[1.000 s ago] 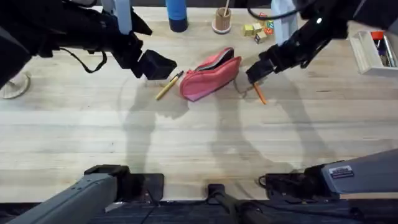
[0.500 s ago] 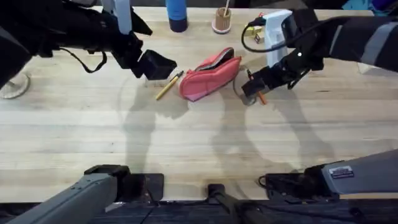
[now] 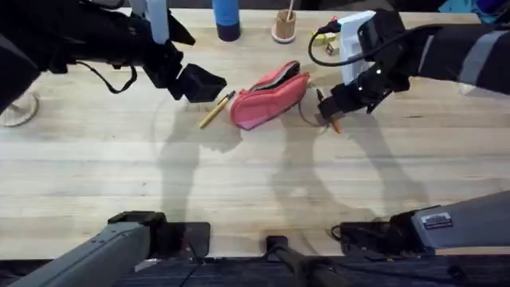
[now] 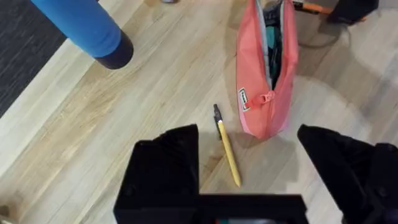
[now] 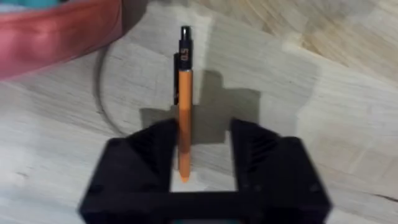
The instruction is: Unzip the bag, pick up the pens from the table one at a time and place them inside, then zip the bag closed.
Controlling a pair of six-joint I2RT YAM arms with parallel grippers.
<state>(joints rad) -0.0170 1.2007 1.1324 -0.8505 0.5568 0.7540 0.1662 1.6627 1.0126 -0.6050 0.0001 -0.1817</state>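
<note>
Right claw (image 3: 329, 117) is lowered, open astride slim orange pen (image 5: 185, 112); pink fabric bag (image 3: 269, 96) unzipped, yellow pen (image 4: 227, 148) left under wide-open left claw (image 4: 249, 177).

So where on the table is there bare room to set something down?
The wide stretch of table between the bag and the arm bases is bare. It is crowded along the far edge: blue bottle, small cup, toy blocks. Pens flank the bag: yellow pen, orange pen.

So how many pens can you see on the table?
2. The yellow pen lies left of the pink bag; the orange pen lies right of it, between the right tool's fingers.
</note>
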